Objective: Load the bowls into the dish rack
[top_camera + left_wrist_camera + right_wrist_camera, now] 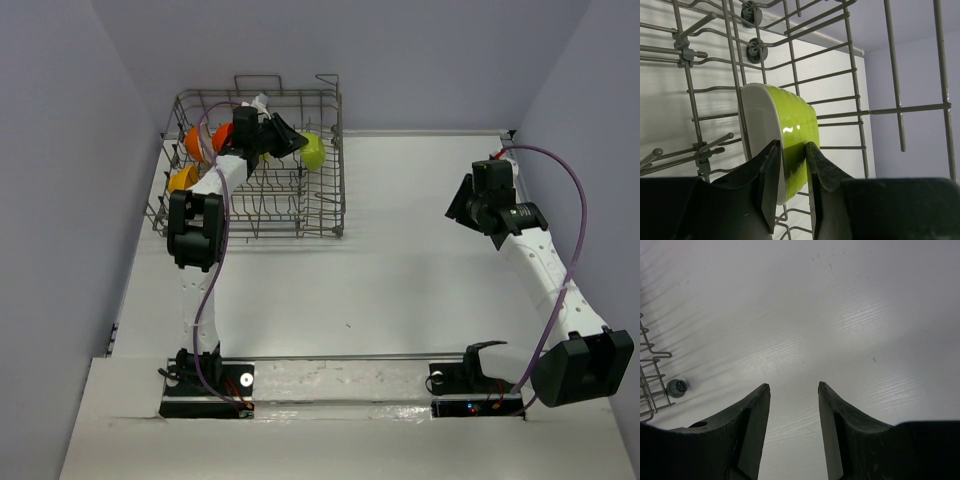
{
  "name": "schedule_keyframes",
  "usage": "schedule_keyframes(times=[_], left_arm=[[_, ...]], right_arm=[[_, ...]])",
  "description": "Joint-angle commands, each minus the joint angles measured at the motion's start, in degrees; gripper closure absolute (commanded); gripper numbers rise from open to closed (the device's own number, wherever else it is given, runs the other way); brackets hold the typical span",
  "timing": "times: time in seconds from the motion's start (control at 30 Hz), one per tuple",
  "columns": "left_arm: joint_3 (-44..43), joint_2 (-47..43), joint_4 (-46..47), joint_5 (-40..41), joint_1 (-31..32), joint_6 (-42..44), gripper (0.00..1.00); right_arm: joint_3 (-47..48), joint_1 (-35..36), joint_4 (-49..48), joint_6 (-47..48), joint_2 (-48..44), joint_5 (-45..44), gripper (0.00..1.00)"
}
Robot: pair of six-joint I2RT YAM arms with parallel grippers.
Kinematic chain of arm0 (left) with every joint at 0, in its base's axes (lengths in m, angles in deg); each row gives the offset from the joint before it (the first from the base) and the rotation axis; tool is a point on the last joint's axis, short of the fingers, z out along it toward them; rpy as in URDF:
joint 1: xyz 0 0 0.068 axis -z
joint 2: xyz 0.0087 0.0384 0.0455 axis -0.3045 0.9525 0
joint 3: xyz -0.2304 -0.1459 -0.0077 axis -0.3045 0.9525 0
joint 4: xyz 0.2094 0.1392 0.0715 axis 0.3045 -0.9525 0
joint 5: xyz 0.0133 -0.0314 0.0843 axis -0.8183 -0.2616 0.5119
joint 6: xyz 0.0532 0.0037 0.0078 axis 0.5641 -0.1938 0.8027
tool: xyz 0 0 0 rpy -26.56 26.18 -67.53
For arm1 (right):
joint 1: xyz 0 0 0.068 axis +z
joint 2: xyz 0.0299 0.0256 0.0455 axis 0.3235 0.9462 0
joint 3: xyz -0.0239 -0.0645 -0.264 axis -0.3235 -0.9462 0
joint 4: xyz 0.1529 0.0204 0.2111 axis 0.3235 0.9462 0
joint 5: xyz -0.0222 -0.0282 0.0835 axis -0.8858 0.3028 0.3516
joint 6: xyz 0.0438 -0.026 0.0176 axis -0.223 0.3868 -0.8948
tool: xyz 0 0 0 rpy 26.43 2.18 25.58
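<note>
lime green bowl (pixel 799 122) stands on edge in dish rack (pixel 290 205), mouth sideways, left claw (pixel 792 145) astride its wall, grip unclear.

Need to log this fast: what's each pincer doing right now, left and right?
Left pincer: jaws either side of the lime green glossy round bowl rim; gripping or loose cannot be told.
Right pincer: open, holding nothing.

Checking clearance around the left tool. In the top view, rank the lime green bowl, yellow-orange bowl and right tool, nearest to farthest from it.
1. lime green bowl: at the left tool tips, right side of the dish rack.
2. yellow-orange bowl: the rack's left edge.
3. right tool: far off to the right, outside the rack.
</note>
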Motion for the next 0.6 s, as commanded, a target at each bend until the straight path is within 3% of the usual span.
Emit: schedule_keyframes(times=[0.0,0.57], left_arm=[[0.07,-2.93,-2.35,0.76,-0.13,2.31,0.64],[-3.09,-1.26,-5.16,-0.91,0.92,5.12,0.54]], right_arm=[[0.03,-0.34,-2.26,0.81,-1.12,0.46,0.51],[-0.06,-0.34,-2.26,0.89,-1.47,0.63,0.5]])
